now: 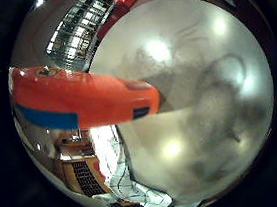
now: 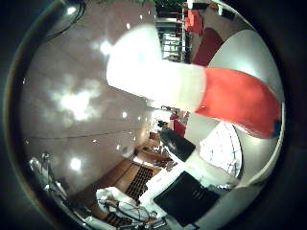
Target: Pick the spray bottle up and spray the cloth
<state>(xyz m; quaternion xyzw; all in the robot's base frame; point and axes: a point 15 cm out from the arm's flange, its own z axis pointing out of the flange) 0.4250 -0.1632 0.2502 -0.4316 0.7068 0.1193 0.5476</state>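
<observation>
Close to the palm, the spray bottle fills much of both views, with a white top and an orange body bearing a blue patch. One finger of the robot hand reaches out beside it. Whether the fingers wrap the bottle, I cannot tell. Beyond lies a pale round table, perhaps with a white cloth on it.

Round white table, glossy, lamp glare on top; a white cloth with dark lines lying on it.

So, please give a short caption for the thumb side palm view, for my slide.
Spray bottle, orange body and white head, close against the palm of the hand.
</observation>
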